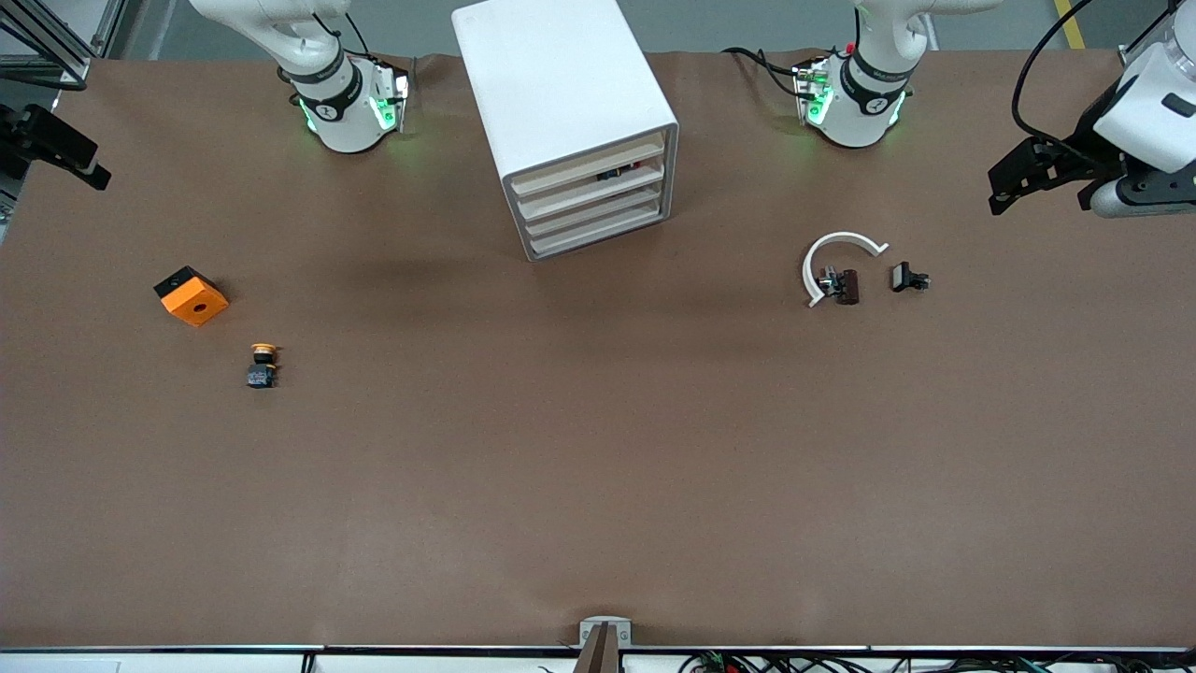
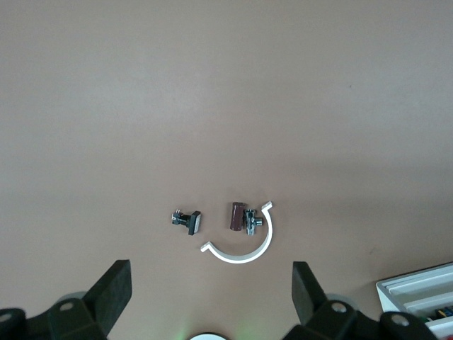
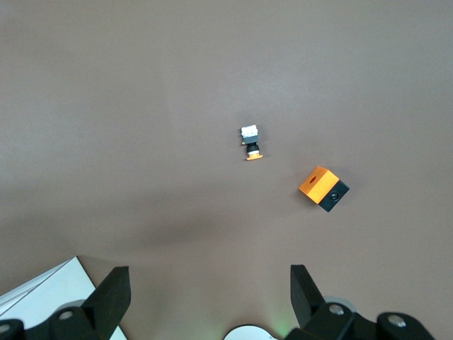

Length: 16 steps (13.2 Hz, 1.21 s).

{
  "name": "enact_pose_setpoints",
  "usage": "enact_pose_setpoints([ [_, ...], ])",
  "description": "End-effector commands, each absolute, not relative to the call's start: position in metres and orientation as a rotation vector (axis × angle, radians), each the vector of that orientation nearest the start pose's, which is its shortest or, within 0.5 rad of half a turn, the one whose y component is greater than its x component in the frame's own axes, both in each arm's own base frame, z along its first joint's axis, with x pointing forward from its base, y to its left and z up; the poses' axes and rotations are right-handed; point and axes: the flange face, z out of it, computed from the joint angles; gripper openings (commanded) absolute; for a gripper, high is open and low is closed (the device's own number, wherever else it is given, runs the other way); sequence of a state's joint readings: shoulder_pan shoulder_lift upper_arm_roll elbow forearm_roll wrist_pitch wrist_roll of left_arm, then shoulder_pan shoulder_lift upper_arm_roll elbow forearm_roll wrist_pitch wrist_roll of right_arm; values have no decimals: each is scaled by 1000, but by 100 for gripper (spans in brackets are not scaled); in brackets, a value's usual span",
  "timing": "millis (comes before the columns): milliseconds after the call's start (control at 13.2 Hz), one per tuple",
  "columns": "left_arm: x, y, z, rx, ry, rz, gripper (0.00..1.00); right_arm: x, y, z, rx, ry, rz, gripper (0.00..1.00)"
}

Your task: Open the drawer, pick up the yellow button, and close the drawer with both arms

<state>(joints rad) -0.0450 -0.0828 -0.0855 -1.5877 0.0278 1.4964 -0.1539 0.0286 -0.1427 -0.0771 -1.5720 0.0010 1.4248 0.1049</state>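
Note:
The white cabinet (image 1: pixel 561 93) stands at the table's middle, by the robots' bases. Its drawers (image 1: pixel 593 201) all sit closed in it. Something dark shows in the gap under the top front strip. The button (image 1: pixel 263 365), black with a yellow-orange cap, lies on the table toward the right arm's end. It also shows in the right wrist view (image 3: pixel 250 142). My right gripper (image 1: pixel 56 150) hangs open and empty high over that end of the table (image 3: pixel 210 290). My left gripper (image 1: pixel 1014 182) hangs open and empty over the left arm's end (image 2: pixel 212 290).
An orange square block (image 1: pixel 192 296) lies beside the button, a little farther from the camera (image 3: pixel 323 188). Toward the left arm's end lie a white C-shaped ring (image 1: pixel 841 236) and two small dark clips (image 1: pixel 841 283) (image 1: pixel 908 278). The left wrist view shows them too (image 2: pixel 244 256).

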Motion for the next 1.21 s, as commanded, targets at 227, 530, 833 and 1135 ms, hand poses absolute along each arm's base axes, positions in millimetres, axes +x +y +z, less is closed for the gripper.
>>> enact_pose_setpoints([
  [227, 526, -64, 660, -3119, -27, -4, 100, 490, -34, 677, -3117, 129, -36, 100],
  [530, 525, -65, 661, -3123, -26, -3, 100, 486, -35, 680, -3117, 114, -49, 100],
  [833, 524, -64, 659, -3121, -26, 25, 100, 481, -38, 681, -3119, 100, -51, 100],
  [1135, 523, -64, 658, -3119, -26, 34, 100, 481, -35, 680, -3120, 93, -51, 100],
])
